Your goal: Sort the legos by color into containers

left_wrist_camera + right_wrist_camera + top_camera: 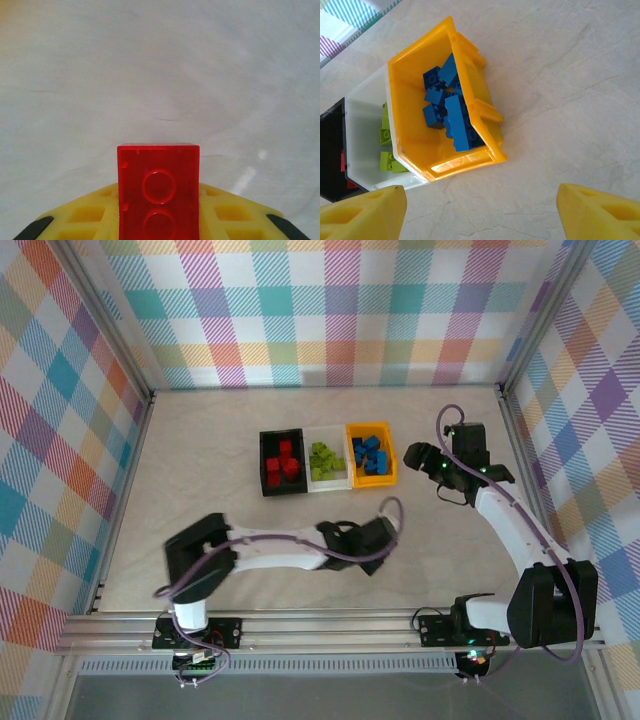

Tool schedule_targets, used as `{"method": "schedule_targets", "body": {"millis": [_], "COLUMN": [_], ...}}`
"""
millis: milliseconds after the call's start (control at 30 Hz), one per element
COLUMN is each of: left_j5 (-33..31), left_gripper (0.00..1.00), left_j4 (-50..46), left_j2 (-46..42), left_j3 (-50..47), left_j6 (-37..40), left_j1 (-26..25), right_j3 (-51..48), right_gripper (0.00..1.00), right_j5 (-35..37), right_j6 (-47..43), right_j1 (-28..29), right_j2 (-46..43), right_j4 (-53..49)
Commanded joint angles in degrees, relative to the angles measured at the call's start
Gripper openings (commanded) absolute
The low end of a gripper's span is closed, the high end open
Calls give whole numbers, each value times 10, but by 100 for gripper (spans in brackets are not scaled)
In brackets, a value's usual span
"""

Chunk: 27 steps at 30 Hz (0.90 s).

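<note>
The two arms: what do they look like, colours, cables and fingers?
Both arms have white links with black joints and black bases: the left arm and the right arm. A thin purple cable loops along each. The fingers are yellow plastic with a recessed grid of pockets.

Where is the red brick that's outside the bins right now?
The red brick is gripped in the left tool, low centre in the left wrist view, above the table on the near side of the orange-yellow bin.
</note>
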Motion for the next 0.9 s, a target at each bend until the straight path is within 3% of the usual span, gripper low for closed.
{"method": "schedule_targets", "body": {"millis": [0, 100, 200, 400, 700, 767, 867], "left_j5": [-102, -131, -116, -67, -61, -58, -59], "left_gripper": [27, 28, 29, 28, 28, 34, 58], "left_j4": [-28, -74, -82, -102, -160, -173, -196], "left_j2": [-108, -165, -182, -89, 68, 95, 126], "left_j3": [-30, -49, -47, 37, 203, 231, 266], "left_j6": [-47, -70, -79, -84, -85, -81, -77], "left_j1": [47, 121, 206, 343, 411, 412, 413], "right_j3": [-11, -23, -31, -28, -46, -48, -46], "right_gripper": [79, 79, 79, 79, 81, 81, 82], "right_j5": [-5, 3, 10, 28, 34, 35, 38], "right_j6": [-1, 2, 4, 0, 4, 4, 2], "right_j1": [30, 62, 85, 119, 128, 129, 129], "right_j2": [6, 11, 19, 31, 18, 13, 6], "right_j4": [17, 26, 35, 35, 37, 36, 30]}}
